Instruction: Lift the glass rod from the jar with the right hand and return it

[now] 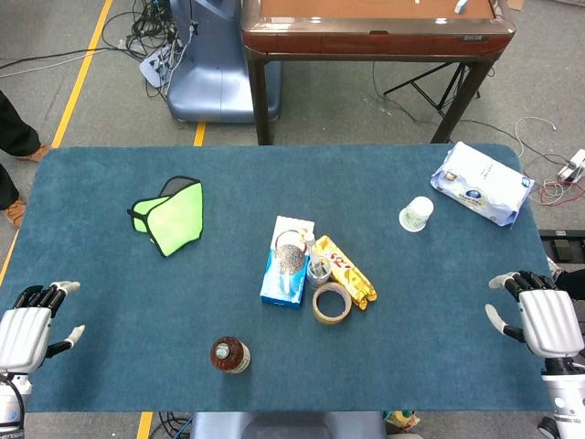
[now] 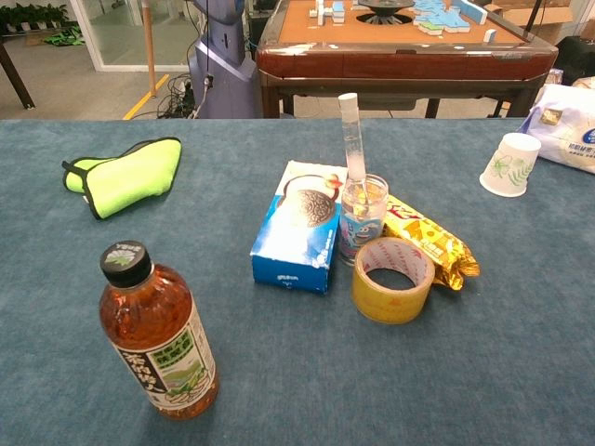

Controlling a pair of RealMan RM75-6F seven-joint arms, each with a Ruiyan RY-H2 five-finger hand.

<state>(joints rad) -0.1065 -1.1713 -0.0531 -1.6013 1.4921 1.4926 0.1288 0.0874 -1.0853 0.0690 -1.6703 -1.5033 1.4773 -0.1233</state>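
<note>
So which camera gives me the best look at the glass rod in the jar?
The chest view: the glass rod rises clearly out of the jar, seen side-on. In the head view, looking down, the rod is foreshortened and barely distinguishable.

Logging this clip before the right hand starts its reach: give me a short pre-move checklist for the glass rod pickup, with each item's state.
1. Clear glass rod stands in the small clear glass jar, top end free: ok.
2. Right hand holds nothing, fingers apart, at the table's right edge: ok.
3. Left hand empty, far from the jar: ok.
4. Space above the rod is free in the chest view: ok.
5. Crowding at the jar: blue biscuit box, yellow tape roll and yellow snack packet sit close around it: not ok.
6. Rod's depth in the jar: cannot tell.
</note>
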